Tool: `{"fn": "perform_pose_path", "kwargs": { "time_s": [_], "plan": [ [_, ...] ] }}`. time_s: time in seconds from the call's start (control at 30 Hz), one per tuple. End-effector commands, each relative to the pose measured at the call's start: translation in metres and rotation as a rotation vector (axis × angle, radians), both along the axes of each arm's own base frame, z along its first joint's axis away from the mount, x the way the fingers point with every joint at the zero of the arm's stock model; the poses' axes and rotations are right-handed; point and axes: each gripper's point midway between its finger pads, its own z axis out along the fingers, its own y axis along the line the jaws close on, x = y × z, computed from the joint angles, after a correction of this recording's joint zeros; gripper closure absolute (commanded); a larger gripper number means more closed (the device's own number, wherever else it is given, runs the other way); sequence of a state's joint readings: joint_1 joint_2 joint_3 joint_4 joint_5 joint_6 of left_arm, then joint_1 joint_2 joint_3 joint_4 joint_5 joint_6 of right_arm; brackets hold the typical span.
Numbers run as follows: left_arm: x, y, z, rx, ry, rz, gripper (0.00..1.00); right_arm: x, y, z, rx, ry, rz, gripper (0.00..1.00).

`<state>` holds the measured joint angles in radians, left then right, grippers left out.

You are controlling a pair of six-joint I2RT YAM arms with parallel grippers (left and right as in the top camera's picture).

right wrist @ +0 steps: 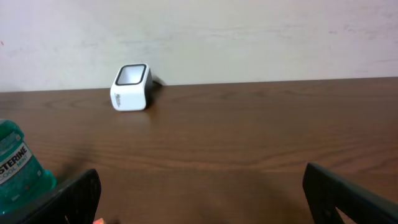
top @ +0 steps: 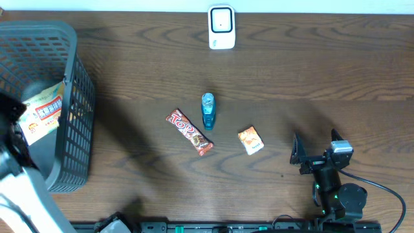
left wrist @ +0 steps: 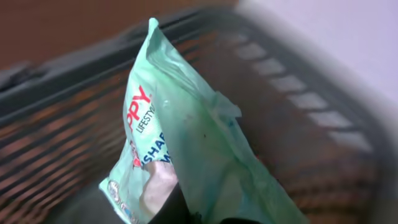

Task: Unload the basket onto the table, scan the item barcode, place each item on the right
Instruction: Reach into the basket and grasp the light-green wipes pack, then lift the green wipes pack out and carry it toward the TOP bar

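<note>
Jaws of the left gripper (left wrist: 186, 215) are closed on the lower end of a mint-green soft plastic packet (left wrist: 186, 137); the fingers themselves are mostly cut off at the bottom edge of the wrist view. Red letters "PPY" run up the packet's face, with "LIFESTYL" beside them. The remaining print is creased and only partly readable, and no barcode can be made out. Behind the packet lies the blurred lattice wall of a dark grey plastic basket (top: 71, 123), at the left of the brown wooden table (top: 129, 65). The right gripper (right wrist: 202, 202) stands wide open and empty, with only its two black fingertips in view. A teal plastic bottle (right wrist: 15, 171), cropped at the frame edge, reads "ISTERINE COOL MIN". A white box-shaped scanner with a dark window (top: 220, 27) sits at the far table edge.
</note>
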<state>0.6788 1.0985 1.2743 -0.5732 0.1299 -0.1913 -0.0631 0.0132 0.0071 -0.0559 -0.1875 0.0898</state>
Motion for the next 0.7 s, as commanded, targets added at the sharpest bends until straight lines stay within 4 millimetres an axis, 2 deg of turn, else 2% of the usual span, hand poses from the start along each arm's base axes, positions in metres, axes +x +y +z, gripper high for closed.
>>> {"fn": "perform_pose_path", "kwargs": {
  "time_s": [0.0, 0.13, 0.33, 0.5, 0.67],
  "plan": [
    [0.013, -0.074, 0.053, -0.004, -0.196, -0.312, 0.93, 0.000, 0.002, -0.002, -0.008, 0.005, 0.010, 0.01],
    [0.009, -0.124, 0.078, 0.040, -0.265, -0.453, 0.93, 0.000, 0.002, -0.002, -0.008, 0.005, 0.010, 0.01],
    [0.016, -0.192, 0.082, 0.020, -0.285, -0.679, 0.93, 0.000, 0.002, -0.002, -0.008, 0.005, 0.010, 0.01],
    [0.029, -0.238, 0.066, 0.008, -0.225, -0.830, 0.93, 0.000, 0.002, -0.002, -0.008, 0.005, 0.010, 0.01],
    [0.047, -0.260, 0.023, -0.011, -0.062, -0.848, 0.93, 0.000, 0.002, -0.002, -0.008, 0.005, 0.010, 0.01]
  ]
}}
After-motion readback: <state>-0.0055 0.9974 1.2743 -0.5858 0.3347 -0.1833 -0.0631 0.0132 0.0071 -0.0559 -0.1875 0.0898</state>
